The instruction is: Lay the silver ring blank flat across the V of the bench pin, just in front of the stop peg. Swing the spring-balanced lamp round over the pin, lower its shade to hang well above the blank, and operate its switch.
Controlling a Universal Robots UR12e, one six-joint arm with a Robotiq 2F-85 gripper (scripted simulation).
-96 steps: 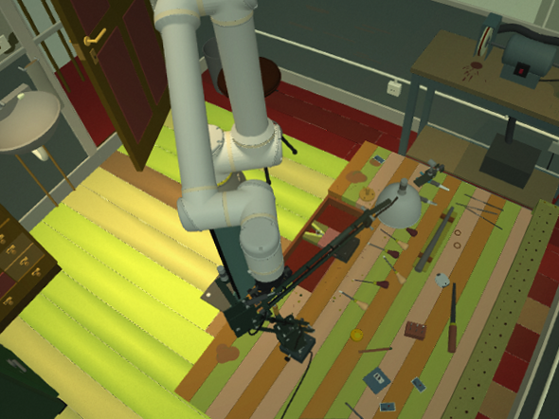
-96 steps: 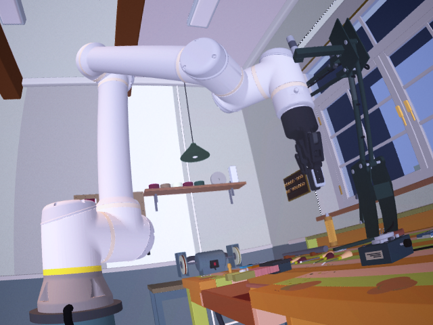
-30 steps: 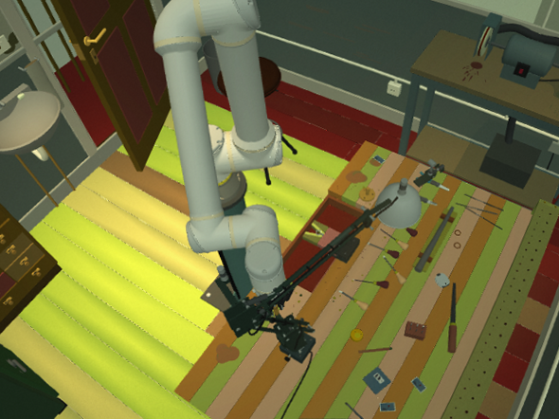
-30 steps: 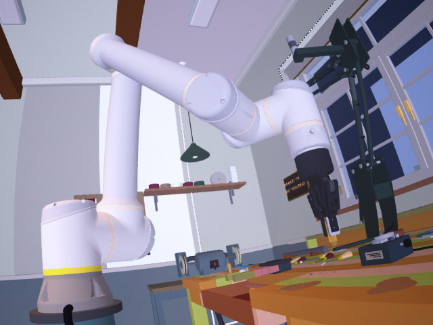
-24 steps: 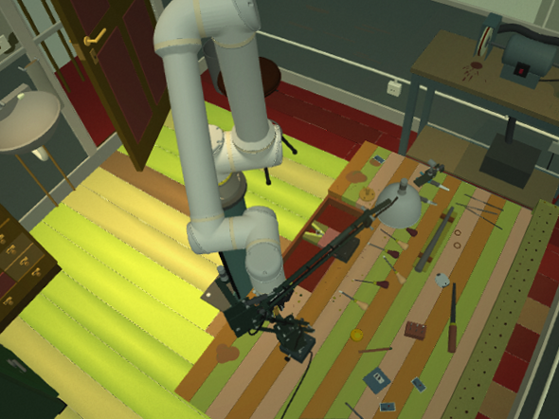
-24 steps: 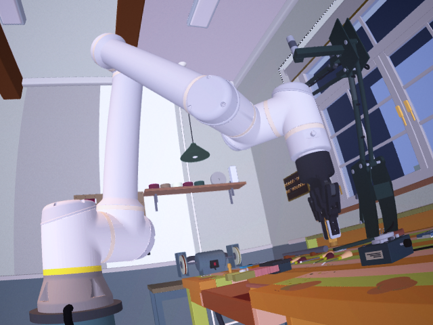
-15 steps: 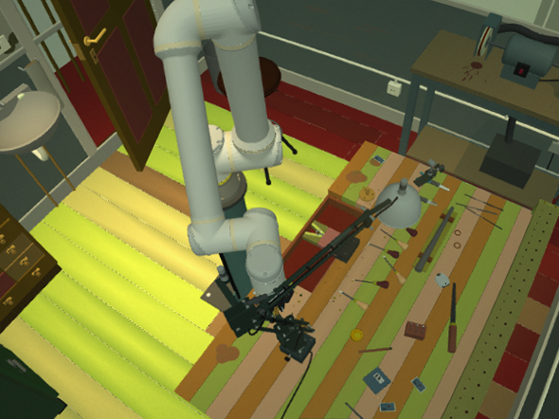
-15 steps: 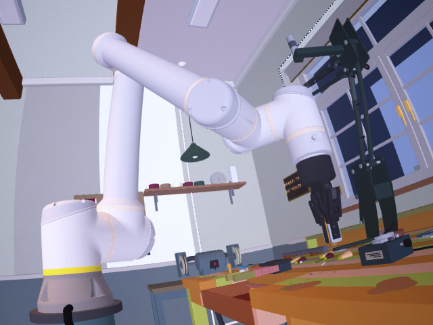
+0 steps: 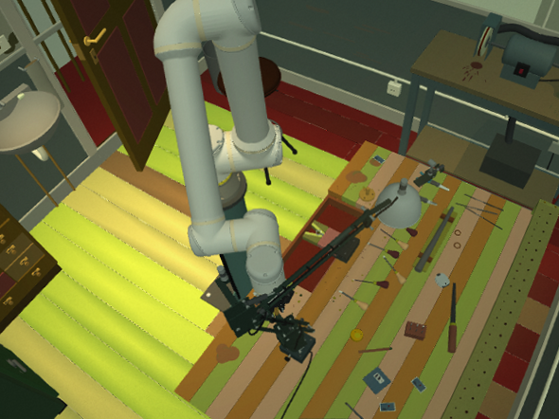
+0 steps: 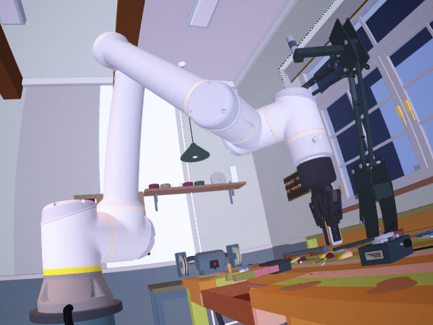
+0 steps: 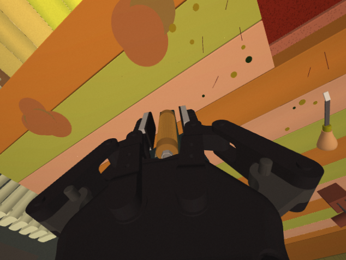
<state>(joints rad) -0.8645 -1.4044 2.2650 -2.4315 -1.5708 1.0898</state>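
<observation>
My gripper [image 11: 163, 117] hangs over the near left part of the bench, beside the lamp's base, and is open with nothing held. In the wrist camera an orange ribbed wooden handle [image 11: 166, 131] stands between the fingers. The lamp's base [image 9: 296, 343] sits on the bench close to me. Its dark spring-balanced arm [image 9: 322, 256] reaches away to the pale shade [image 9: 399, 205] at the far end. I cannot make out the bench pin, the stop peg or the silver ring blank.
An open red-lined drawer [image 9: 327, 224] is set in the bench's left edge. Gravers with wooden handles [image 9: 390, 254], a long file [image 9: 451, 319], a grey bar [image 9: 434, 239] and small plates lie across the striped bench. The lamp's cable [image 9: 296, 388] trails toward the near edge.
</observation>
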